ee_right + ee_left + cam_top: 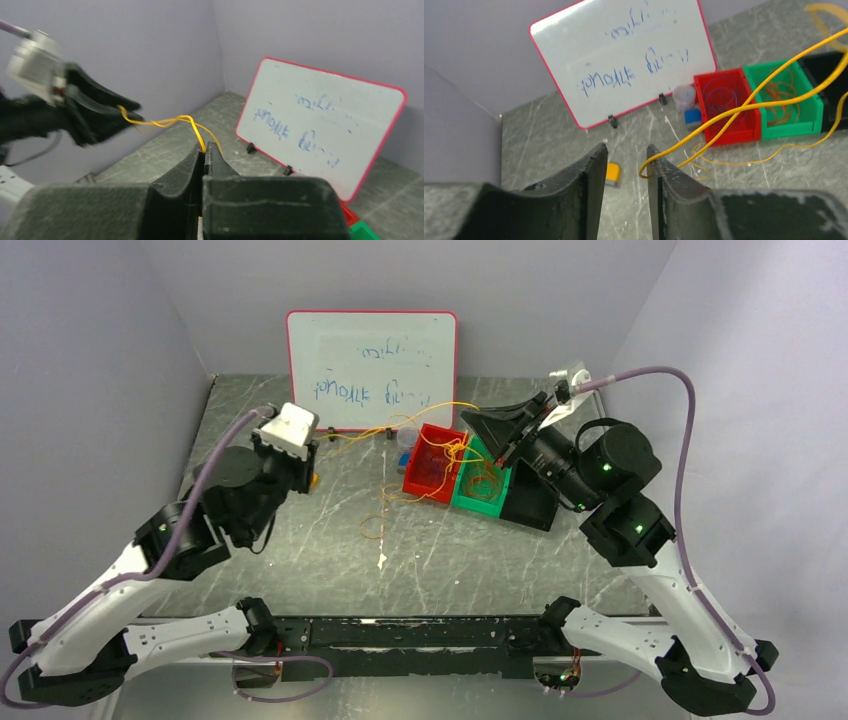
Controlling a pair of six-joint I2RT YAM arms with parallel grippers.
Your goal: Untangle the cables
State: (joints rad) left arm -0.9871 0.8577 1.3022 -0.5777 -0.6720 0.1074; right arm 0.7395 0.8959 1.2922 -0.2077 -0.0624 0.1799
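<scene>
A yellow cable (pixel 400 420) is stretched in the air between my two grippers. My right gripper (pixel 206 146) is shut on one end of it, held above the red bin (pixel 428 478). My left gripper (pixel 626 147) is open; the cable's other end (pixel 644 172) hooks over the tip of its right finger (pixel 659 165), not pinched. Orange and yellow strands (pixel 455 452) hang tangled over the red bin, more lie coiled in the green bin (pixel 478 502), and a loose orange loop (pixel 373 527) lies on the table.
A whiteboard (pixel 372 368) stands at the back. A black bin (pixel 530 502) adjoins the green one. A small clear cup and blue item (pixel 686 102) sit left of the red bin. A small yellow block (pixel 612 173) lies below my left gripper.
</scene>
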